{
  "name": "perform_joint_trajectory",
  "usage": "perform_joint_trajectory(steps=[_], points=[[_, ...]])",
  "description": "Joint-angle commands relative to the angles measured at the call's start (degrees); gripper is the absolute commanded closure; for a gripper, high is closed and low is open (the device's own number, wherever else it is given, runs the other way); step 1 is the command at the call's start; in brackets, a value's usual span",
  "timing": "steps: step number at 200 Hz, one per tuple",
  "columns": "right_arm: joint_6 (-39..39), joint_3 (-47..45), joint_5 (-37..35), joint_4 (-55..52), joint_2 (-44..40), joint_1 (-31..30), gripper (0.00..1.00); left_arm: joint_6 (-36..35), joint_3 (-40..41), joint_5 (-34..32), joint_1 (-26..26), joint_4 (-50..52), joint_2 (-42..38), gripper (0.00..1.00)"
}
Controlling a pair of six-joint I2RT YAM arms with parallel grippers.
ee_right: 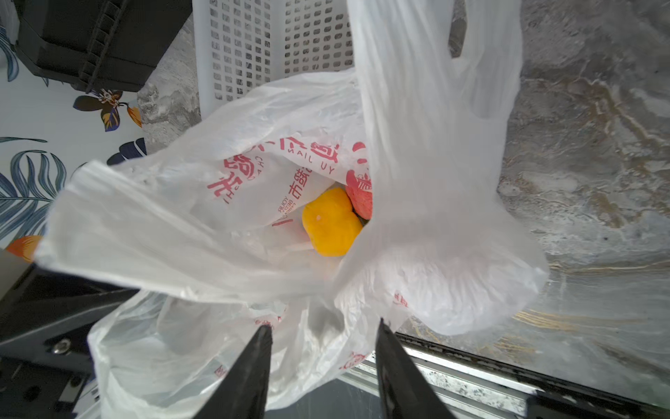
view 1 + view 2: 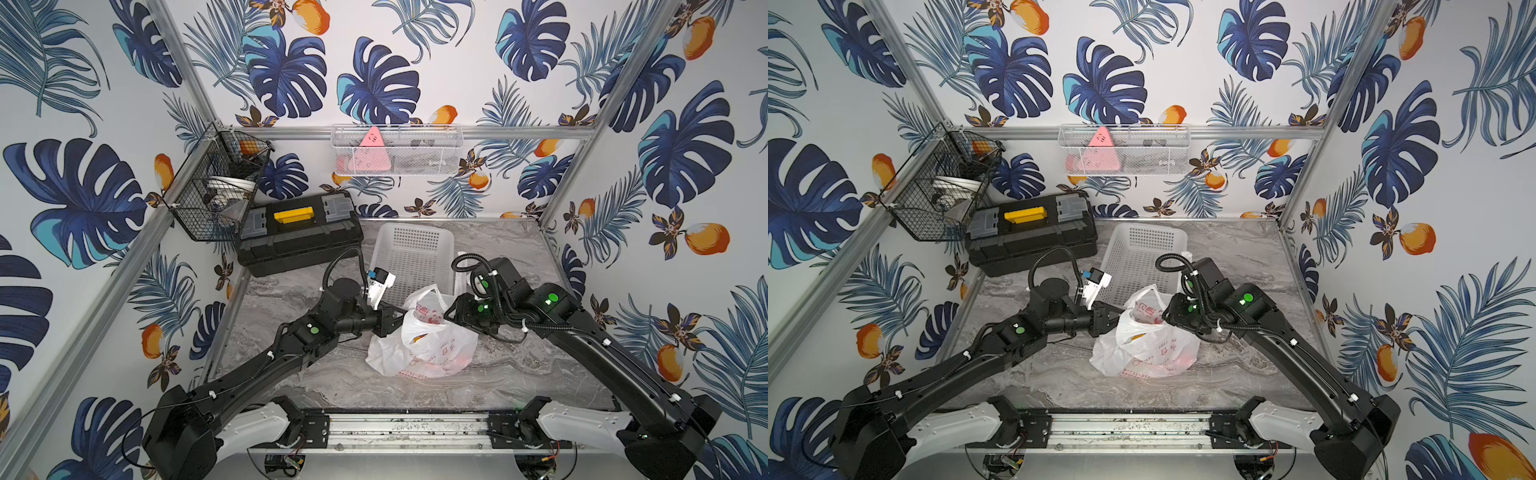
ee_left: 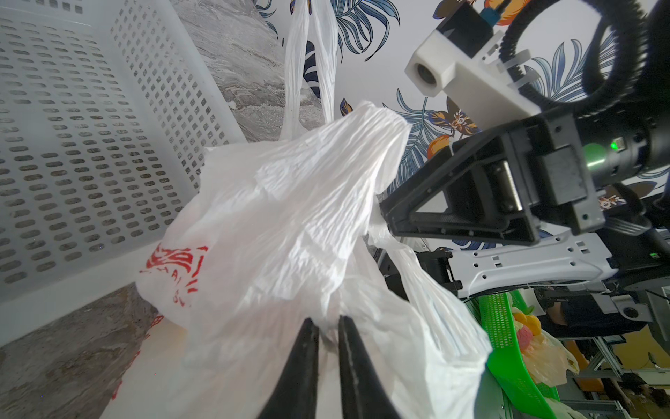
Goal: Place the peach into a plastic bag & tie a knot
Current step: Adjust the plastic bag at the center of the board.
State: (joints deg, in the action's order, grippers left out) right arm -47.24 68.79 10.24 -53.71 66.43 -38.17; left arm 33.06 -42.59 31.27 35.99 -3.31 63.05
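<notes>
The plastic bag (image 2: 428, 345), thin white film with red print, lies slumped in the middle of the marble table, and its mouth gapes upward. One handle loop (image 2: 428, 297) stands up loose; no knot is in view. Through the mouth, the right wrist view shows the peach (image 1: 331, 223), yellow-orange with a red side, at the bottom of the bag. My left gripper (image 2: 397, 320) (image 3: 328, 321) is at the bag's left rim, shut on a fold of film. My right gripper (image 2: 449, 311) (image 1: 322, 326) hangs at the right rim with its jaws apart, and loose film drapes between them.
A white perforated basket (image 2: 411, 253) stands right behind the bag. A black toolbox with a yellow handle (image 2: 297, 232) sits at the back left, under a black wire basket (image 2: 216, 187) on the frame. A white mesh basket (image 2: 397, 149) hangs on the back wall.
</notes>
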Motion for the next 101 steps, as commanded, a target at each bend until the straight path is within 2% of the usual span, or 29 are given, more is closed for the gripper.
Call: perform_joint_trajectory(steps=[1, 33, 57, 69, 81, 101], points=[[-4.8, -2.2, 0.8, 6.4, 0.2, 0.0, 0.55, 0.7, 0.4, 0.3, 0.0, -2.7, -0.3, 0.83], [-6.0, -3.3, 0.1, 9.7, 2.4, 0.0, 0.64, 0.4, 0.2, 0.4, 0.0, -2.2, -0.6, 0.83], [-5.0, -1.5, -2.7, 8.3, 1.8, 0.0, 0.88, -0.4, -0.2, -0.4, 0.0, -0.1, -1.4, 0.83], [-1.1, 2.2, -4.5, 4.6, 1.2, 0.0, 0.95, -3.3, -2.0, -3.0, -0.2, 4.6, -2.2, 0.82], [5.0, 9.2, -7.4, -2.5, 2.1, 0.0, 0.97, -7.5, -4.7, -6.3, -1.4, 11.4, -3.2, 0.8], [13.8, 20.8, -12.0, -12.7, 4.3, 0.0, 0.99, -10.2, -8.8, -6.5, -6.4, 17.0, -4.5, 0.68]])
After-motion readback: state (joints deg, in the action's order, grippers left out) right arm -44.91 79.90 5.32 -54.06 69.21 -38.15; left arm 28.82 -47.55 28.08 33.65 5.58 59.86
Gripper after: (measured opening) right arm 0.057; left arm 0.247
